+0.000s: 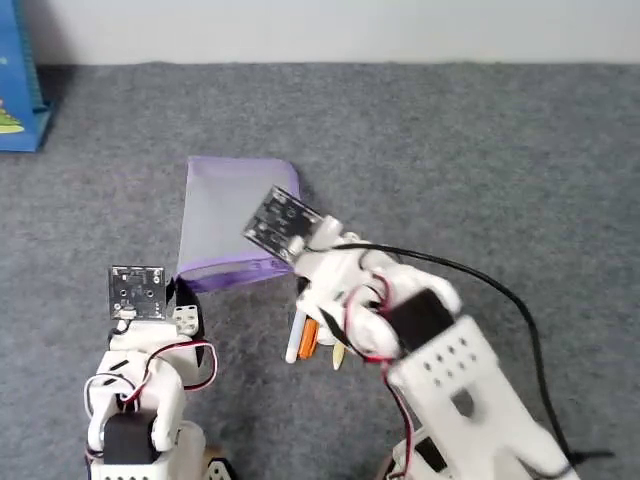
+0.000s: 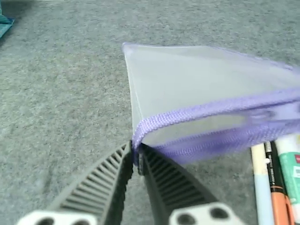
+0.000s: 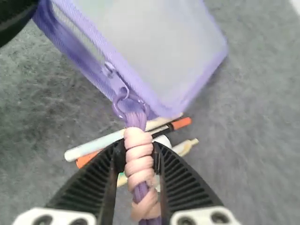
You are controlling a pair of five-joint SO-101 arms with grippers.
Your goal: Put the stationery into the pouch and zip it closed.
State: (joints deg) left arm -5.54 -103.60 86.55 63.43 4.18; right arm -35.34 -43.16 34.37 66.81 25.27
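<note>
The left gripper (image 2: 136, 152) is pinching tight on one corner of the see-through purple plastic pouch (image 2: 201, 89), right where the woven purple edge band bends. The right gripper (image 3: 138, 149) is squeezing a knotted pink and purple cord (image 3: 138, 168). The cord is hanging from the small purple zip slider (image 3: 117, 89) at the pouch's other near corner.

From above, one pouch is held up between the two white arms over the fuzzy grey table cover (image 1: 480, 150). The right gripper's fingers are hidden there, and the wrist views are the ones telling me about both grips. The left wrist view is showing two purple bands along the pouch's mouth with pale plastic between them. I cannot tell how far the zip is open.

The stationery is lying outside the pouch, on the table just beside its zip edge and partly under the right arm. In the high view I am counting three long thin pieces side by side:
- a white pen (image 1: 295, 335)
- an orange pen (image 1: 309, 335)
- a cream stick (image 1: 338, 355)

The left wrist view is also catching a white piece with a green band (image 2: 293, 168) at its edge. I cannot tell if that is a fourth piece.

A flat blue box (image 1: 15, 95) is sitting far off in a corner, and a black cable (image 1: 520, 320) is looping over the right arm.
</note>
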